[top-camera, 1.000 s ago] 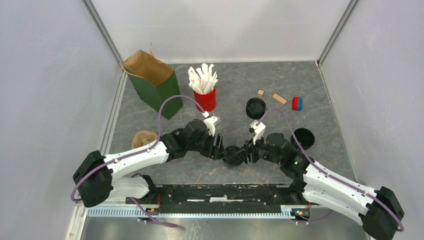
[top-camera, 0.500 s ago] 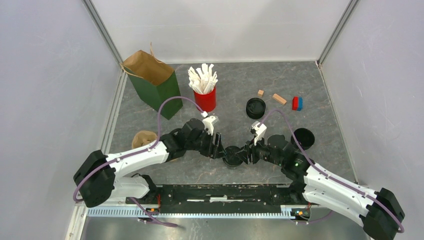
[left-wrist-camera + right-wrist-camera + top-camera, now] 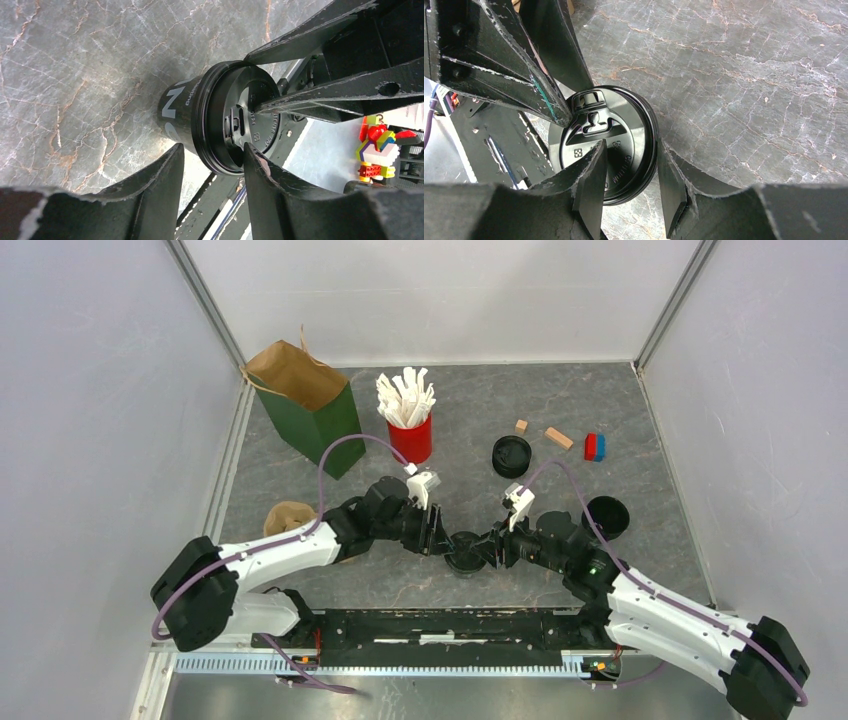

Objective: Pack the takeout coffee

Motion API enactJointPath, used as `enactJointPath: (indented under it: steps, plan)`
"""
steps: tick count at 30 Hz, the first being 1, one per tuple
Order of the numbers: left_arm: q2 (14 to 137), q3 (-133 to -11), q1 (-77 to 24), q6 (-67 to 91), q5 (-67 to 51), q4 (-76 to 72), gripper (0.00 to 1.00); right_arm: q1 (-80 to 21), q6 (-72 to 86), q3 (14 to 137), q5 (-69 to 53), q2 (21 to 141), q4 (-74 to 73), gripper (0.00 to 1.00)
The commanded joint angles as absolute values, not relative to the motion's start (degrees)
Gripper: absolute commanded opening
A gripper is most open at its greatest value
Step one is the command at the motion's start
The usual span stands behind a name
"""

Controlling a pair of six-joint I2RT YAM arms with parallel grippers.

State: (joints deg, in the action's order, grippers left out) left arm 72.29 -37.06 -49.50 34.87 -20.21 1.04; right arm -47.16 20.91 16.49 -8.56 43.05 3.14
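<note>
The takeout coffee (image 3: 464,553) is standing upright on the worktop (image 3: 460,410), near the middle of its near edge, with its flat black lid (image 3: 609,135) on top. Both arms are meeting over it. The left gripper (image 3: 212,147) is straddling the lid's rim from the left, one finger over the top and one beside the cup wall. The right gripper (image 3: 630,146) is doing the same from the right. This probably means the lid is being seated or steadied before lifting. The fingers are standing slightly apart, and it cannot be told whether either pair is actually squeezing.

The green paper bag (image 3: 305,410) is waiting open at the far left, with the red cup of white sticks (image 3: 410,435) just to its right. The left arm is lying across the direct line to the bag. A spare black lid (image 3: 511,455), wooden blocks (image 3: 559,438) and a red-and-blue block (image 3: 594,447) are sitting farther right, well clear.
</note>
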Motion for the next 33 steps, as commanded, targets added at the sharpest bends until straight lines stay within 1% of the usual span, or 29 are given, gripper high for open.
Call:
enactJointPath:
  steps: [1, 6, 11, 18, 33]
  plan:
    - [72.9, -35.3, -48.6, 37.4, -21.2, -2.3, 0.52, -47.3, 19.6, 13.3, -7.1, 43.6, -2.5, 0.44]
    - [73.1, -34.1, -48.1, 38.5, -22.2, -3.5, 0.51, -47.3, 19.8, 11.7, -6.9, 43.1, -2.1, 0.43]
    - [73.5, -32.7, -47.2, 39.9, -22.8, -4.4, 0.46, -47.2, 19.8, 10.7, -6.7, 42.8, -2.2, 0.42]
    - [74.7, -31.8, -46.8, 40.6, -22.1, -4.3, 0.45, -46.9, 19.8, 9.6, -6.4, 42.5, -2.1, 0.41]
    - [79.5, -32.2, -46.7, 40.1, -18.0, 2.5, 0.43, -46.2, 20.0, 7.6, -6.6, 42.1, -2.0, 0.39]
